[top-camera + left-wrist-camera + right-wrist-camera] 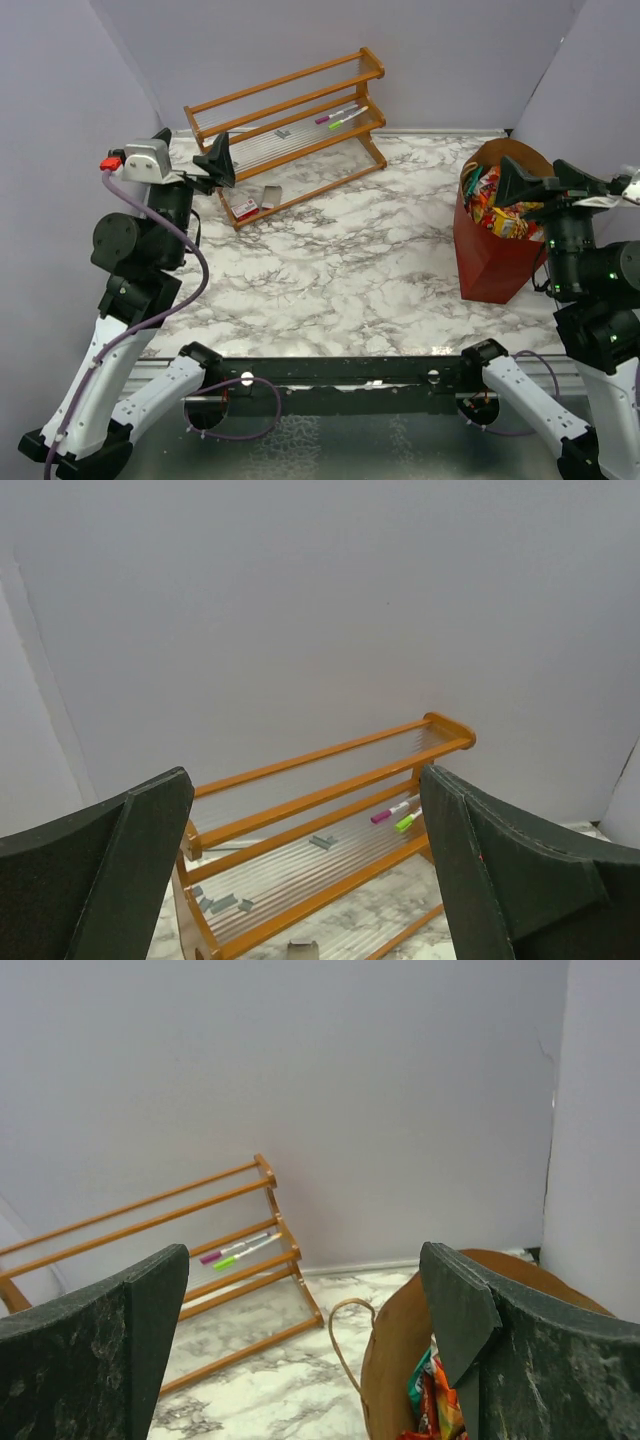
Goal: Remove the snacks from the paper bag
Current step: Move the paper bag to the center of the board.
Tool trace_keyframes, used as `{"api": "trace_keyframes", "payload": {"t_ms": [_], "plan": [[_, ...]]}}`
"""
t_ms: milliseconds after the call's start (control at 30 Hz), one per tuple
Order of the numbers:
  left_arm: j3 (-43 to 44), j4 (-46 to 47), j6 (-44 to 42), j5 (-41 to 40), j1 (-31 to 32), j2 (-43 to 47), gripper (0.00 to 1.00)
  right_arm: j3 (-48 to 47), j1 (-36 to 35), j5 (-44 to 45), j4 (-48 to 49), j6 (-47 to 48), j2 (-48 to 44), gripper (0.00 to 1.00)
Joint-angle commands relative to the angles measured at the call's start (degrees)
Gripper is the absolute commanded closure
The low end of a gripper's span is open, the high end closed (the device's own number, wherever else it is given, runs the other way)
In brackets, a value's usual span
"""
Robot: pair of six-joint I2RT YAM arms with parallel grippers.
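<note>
Red bag [492, 262] is shown upright at the right edge of the table [340, 270], with the snacks [487, 200] packed inside its open mouth. The right tool [517, 196] is held wide and empty above that mouth. The left tool [217, 165], likewise spread wide and empty, is raised near the rack [300, 120].

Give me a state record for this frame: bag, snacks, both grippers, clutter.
paper bag: upright, mouth open, right side of table
snacks: inside the bag, none seen on the table
left gripper: open, empty, facing the rack
right gripper: open, empty, over the bag mouth
clutter: pens on rack, cards on table beside it
</note>
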State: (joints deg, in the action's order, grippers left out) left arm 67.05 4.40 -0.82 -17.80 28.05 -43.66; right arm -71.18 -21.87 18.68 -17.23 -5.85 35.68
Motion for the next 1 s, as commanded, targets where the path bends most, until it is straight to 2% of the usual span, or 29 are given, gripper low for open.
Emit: {"api": "trace_keyframes", "payload": {"t_ms": [0, 267, 667, 967], "plan": [[-1.0, -0.6, 4.0, 3.6, -3.3, -2.0, 0.01, -1.9, 3.1, -0.9, -3.0, -2.2, 2.8, 0.01], [-3.7, -0.7, 7.6, 7.4, -7.5, -4.9, 0.01, -2.8, 7.9, -0.7, -7.1, -2.3, 9.1, 0.01], [-8.4, -0.8, 11.7, 12.4, -8.4, -6.8, 0.01, -2.9, 11.1, 0.3, -11.1, -1.5, 14.8, 0.01], [-10.3, -0.4, 12.9, 14.1, -6.8, -6.3, 0.01, -0.6, 11.6, -11.7, -12.1, -7.6, 19.8, 0.04]]}}
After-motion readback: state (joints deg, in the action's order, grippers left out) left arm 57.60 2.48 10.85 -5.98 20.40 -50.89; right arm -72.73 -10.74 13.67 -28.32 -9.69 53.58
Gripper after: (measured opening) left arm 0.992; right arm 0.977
